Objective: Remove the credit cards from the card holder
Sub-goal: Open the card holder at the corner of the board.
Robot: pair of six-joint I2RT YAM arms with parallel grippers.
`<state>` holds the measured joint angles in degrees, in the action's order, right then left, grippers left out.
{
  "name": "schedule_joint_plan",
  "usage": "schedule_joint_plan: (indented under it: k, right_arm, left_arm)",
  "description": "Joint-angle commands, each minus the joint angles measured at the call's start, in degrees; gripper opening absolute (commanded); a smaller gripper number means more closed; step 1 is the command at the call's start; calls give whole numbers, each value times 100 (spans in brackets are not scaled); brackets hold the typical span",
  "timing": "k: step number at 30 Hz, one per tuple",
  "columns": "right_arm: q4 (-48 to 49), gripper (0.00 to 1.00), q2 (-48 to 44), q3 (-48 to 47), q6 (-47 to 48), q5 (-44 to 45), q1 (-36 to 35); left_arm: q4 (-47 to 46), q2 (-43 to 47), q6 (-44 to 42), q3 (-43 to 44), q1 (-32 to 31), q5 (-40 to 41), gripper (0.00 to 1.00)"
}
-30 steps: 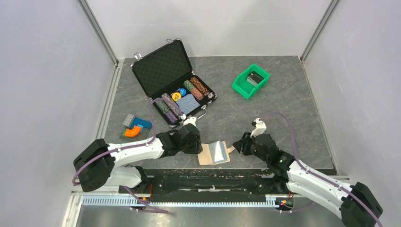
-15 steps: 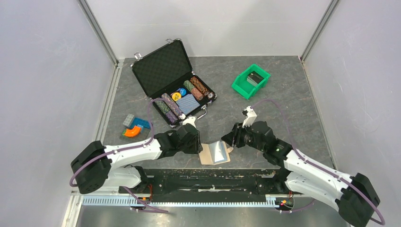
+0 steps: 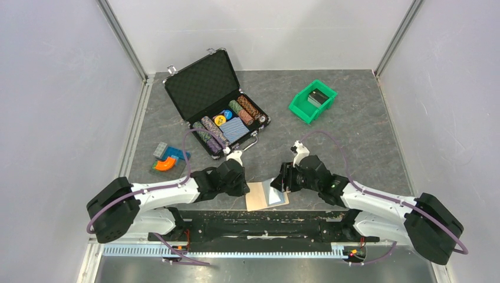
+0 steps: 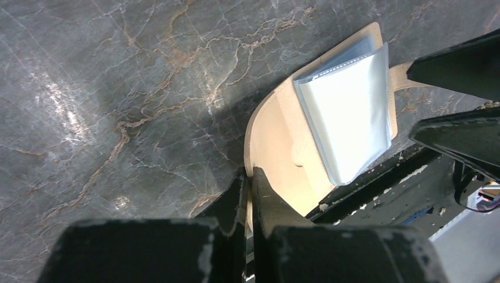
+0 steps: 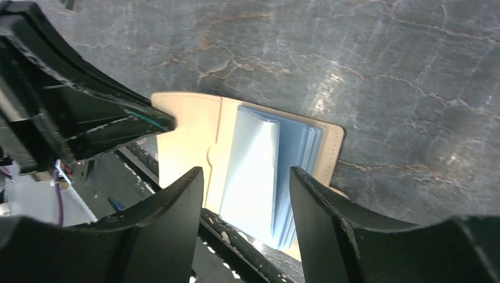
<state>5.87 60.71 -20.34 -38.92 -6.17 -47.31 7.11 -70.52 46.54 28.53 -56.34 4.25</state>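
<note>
We see the left gripper (image 4: 248,188) pressed together on the tan edge of the card holder (image 4: 277,141), which lies spread open on the grey marbled table (image 4: 118,88) just ahead of its fingertips. The right gripper (image 5: 246,188) hangs directly above, fingers spread to either side of the light blue plastic sleeves (image 5: 259,171) stacked on the holder's pale inner face.

Holder (image 3: 256,198) lies spread open at the near edge of the table (image 3: 354,135), tan inside face up, and its left flap (image 4: 272,138) is curling up off the surface. Plastic sleeves are all in the right half, a pale blue stack (image 5: 298,177) with edges slightly fanned. The glossy top leaf (image 4: 349,112) tilts up off the rest.
</note>
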Motion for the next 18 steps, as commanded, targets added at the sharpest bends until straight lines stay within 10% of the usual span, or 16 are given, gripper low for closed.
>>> schedule_joint_plan:
  k: [1, 18]
  right_arm:
    - [67, 58, 13, 118, 40, 196, -16]
    - [1175, 46, 112, 191, -585, -554, -298]
  left_arm:
    - [-431, 137, 58, -112, 0, -168, 2]
    - [-687, -24, 228, -89, 1, -285, 2]
